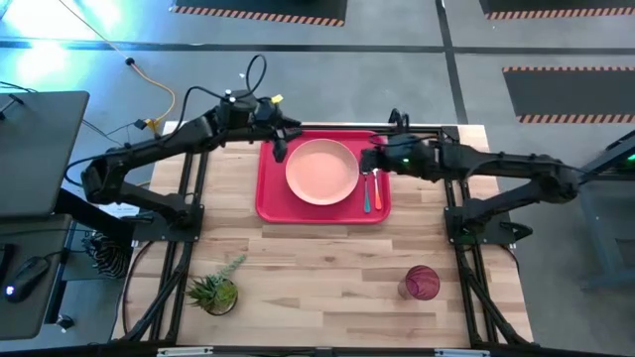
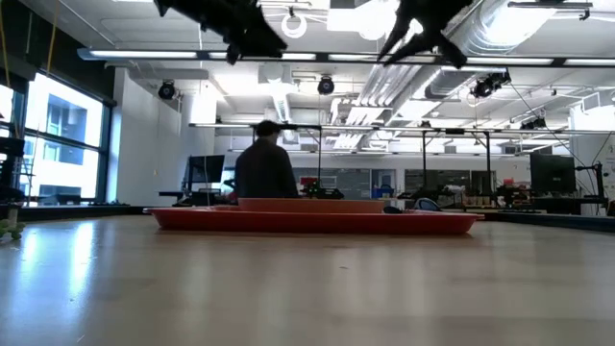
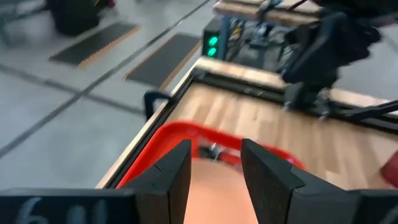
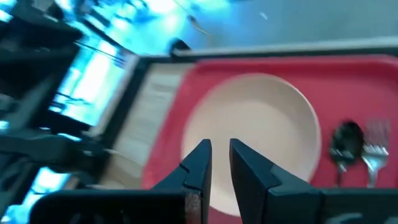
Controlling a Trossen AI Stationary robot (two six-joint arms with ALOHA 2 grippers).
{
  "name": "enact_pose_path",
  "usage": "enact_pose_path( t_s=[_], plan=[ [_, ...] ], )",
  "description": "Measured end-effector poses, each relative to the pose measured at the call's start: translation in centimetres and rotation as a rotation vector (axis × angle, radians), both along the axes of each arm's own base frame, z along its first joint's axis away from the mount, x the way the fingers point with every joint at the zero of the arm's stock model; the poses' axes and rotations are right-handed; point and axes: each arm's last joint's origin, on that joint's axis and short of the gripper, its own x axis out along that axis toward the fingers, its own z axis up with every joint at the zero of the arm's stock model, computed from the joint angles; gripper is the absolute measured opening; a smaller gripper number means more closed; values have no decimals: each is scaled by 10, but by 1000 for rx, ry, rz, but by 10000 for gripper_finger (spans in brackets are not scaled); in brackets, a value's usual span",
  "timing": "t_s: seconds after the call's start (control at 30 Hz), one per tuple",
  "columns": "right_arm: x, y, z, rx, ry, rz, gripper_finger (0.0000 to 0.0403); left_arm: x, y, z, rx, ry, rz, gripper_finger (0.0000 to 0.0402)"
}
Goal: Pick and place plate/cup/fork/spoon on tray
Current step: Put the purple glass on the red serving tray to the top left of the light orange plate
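The red tray (image 1: 270, 193) lies at the table's far middle. The salmon-pink plate (image 1: 321, 171) rests flat on it. To the plate's right, the blue-handled spoon (image 1: 366, 191) and the orange-handled fork (image 1: 377, 191) lie side by side on the tray, and both show in the right wrist view, the spoon (image 4: 346, 140) and the fork (image 4: 373, 148). The dark-red cup (image 1: 421, 283) stands upright on the table near the front right. My left gripper (image 1: 281, 150) hangs open above the tray's far left part. My right gripper (image 1: 371, 159) hangs above the tray's right part, its fingers (image 4: 200, 163) a little apart and empty.
A small potted plant (image 1: 214, 292) stands near the table's front left. Bare wood lies between the tray and the front edge. In the low view a person (image 2: 264, 169) shows in the room behind the tray (image 2: 317, 221).
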Motion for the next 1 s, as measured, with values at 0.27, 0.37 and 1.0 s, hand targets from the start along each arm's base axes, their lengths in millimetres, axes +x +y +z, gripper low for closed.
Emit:
enact_pose_path(
  t_s=[0.27, 0.37, 1.0],
  plan=[
    [-19, 13, 35, -161, -153, 111, 48, 19, -37, 19, 56, -115, -137, 131],
    [-27, 14, 48, -229, -205, 141, 48, 25, -49, 33, 76, -165, -173, 131],
    [-62, 35, 64, -142, -300, 627, 48, 38, -78, 53, -19, -188, -254, 131]
  ],
)
